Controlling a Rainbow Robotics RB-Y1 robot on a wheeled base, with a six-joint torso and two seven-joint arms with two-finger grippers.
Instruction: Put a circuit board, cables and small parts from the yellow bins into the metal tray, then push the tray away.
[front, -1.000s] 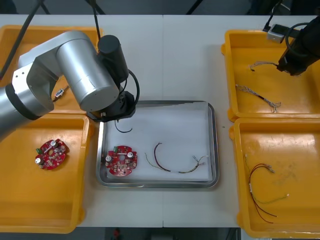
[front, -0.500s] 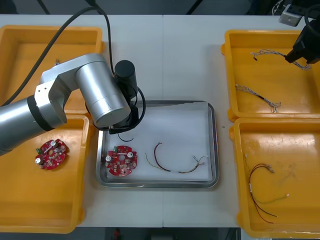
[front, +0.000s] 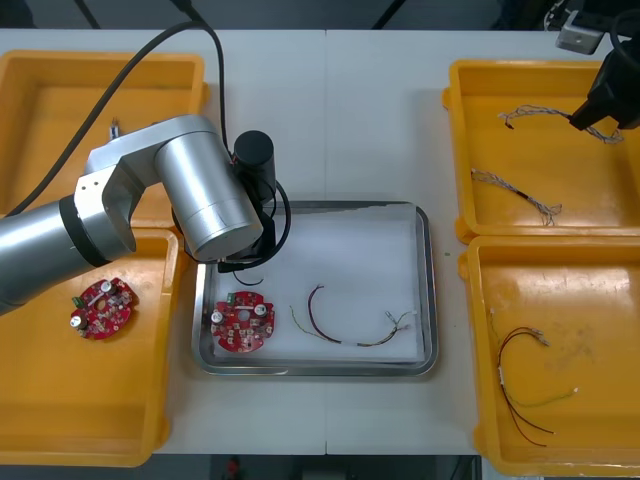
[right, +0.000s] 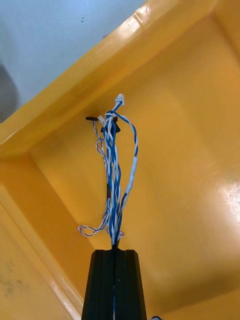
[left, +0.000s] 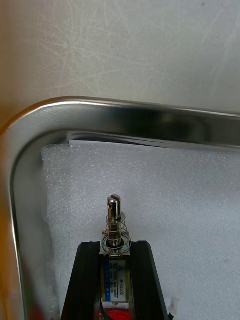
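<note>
The left gripper (left: 116, 248) clamps a small metal part (left: 114, 212) just inside a corner of the metal tray (left: 150, 116), while the right gripper (right: 115, 252), fingers closed, pinches a twisted blue and white cable (right: 116, 170) above a yellow bin (right: 190, 165).

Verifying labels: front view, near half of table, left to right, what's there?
Left near yellow bin with circuit board → metal tray with second circuit board, then red and yellow cable → right near yellow bin with another red and yellow cable.
</note>
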